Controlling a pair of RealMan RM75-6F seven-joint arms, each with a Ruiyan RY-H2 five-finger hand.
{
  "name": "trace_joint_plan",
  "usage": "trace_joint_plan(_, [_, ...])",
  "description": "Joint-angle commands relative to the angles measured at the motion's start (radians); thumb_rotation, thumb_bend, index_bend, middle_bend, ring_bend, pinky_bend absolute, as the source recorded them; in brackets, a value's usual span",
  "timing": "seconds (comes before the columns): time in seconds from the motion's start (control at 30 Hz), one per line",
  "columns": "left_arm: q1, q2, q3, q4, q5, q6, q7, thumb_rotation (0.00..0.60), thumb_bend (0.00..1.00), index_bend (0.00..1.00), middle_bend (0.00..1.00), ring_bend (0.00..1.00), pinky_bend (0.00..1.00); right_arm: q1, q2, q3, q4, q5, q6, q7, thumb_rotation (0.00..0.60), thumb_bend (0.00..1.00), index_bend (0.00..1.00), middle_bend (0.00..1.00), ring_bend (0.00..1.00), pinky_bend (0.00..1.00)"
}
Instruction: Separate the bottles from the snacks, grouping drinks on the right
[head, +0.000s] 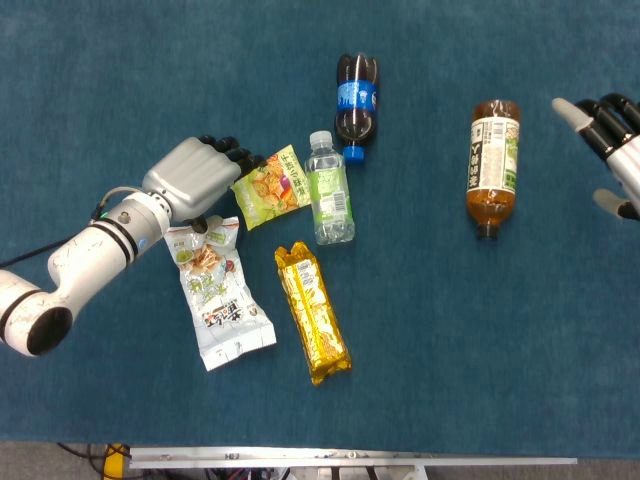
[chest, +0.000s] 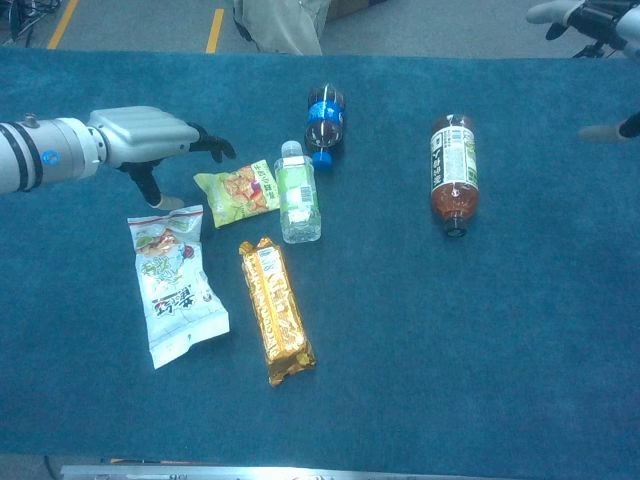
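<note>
A clear water bottle (head: 329, 189) (chest: 297, 194) lies in the middle, cap pointing away. A dark cola bottle (head: 356, 94) (chest: 324, 115) with a blue label lies just beyond it. A brown tea bottle (head: 493, 166) (chest: 451, 171) lies apart to the right. A green snack bag (head: 269, 188) (chest: 236, 193) touches the water bottle's left side. A white snack pack (head: 215, 291) (chest: 172, 282) and a gold snack bar (head: 312, 311) (chest: 272, 309) lie nearer the front. My left hand (head: 197, 174) (chest: 150, 138) hovers open just left of the green bag, holding nothing. At the far right edge my right hand (head: 612, 140) (chest: 592, 20) is open, fingers spread.
Everything lies on a blue carpeted table (head: 450, 340) (chest: 470, 350). A metal rail (head: 350, 461) runs along its front edge. Beyond the far edge is a grey floor with yellow lines (chest: 214, 28).
</note>
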Motion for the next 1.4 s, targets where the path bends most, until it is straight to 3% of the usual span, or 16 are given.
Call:
trace_joint_plan(0.03, [0.007,-0.021,-0.001,0.021,-0.003,0.015,0.008,0.600,0.30,0.11,0.14,0.11,0.19,0.000,0.000,0.000,0.000,0.000,0.000,0.001,0.600,0.00,0.12,0.28,0.25,0.42])
trace_joint_plan(0.37, [-0.028,-0.062,0.029,0.066,-0.025,-0.057,0.059,0.600,0.30,0.11,0.15,0.11,0.18,-0.008,0.002,0.003,0.005,0.007,0.006,0.008,0.600,0.00,0.12,0.28,0.25,0.42])
trace_joint_plan(0.5, [-0.040,-0.061,0.042,0.060,-0.059,-0.070,0.086,0.600,0.39,0.12,0.19,0.11,0.16,-0.009,-0.001,0.003,0.008,0.007,0.006,0.011,0.600,0.00,0.12,0.28,0.25,0.42])
trace_joint_plan(0.63, [-0.044,-0.044,0.053,0.035,-0.083,-0.058,0.109,0.600,0.47,0.14,0.26,0.11,0.15,-0.009,-0.002,0.003,0.010,0.007,0.006,0.014,0.600,0.00,0.12,0.28,0.25,0.42])
trace_joint_plan(0.93, [-0.050,0.037,0.113,-0.067,-0.106,-0.059,0.160,0.600,0.48,0.15,0.32,0.11,0.15,-0.008,-0.005,0.005,0.005,0.004,0.005,0.013,0.600,0.00,0.12,0.28,0.25,0.42])
trace_joint_plan(1.2, [-0.008,0.121,0.103,-0.150,-0.100,0.065,0.154,0.600,0.48,0.15,0.30,0.12,0.15,0.015,-0.002,0.003,-0.015,-0.012,-0.028,0.016,0.600,0.00,0.12,0.28,0.25,0.42])
trace_joint_plan(1.4, [0.075,0.182,0.084,-0.185,-0.070,0.211,0.114,0.600,0.48,0.15,0.26,0.12,0.15,0.069,-0.002,0.008,-0.052,-0.040,-0.096,0.002,0.600,0.00,0.12,0.28,0.25,0.42])
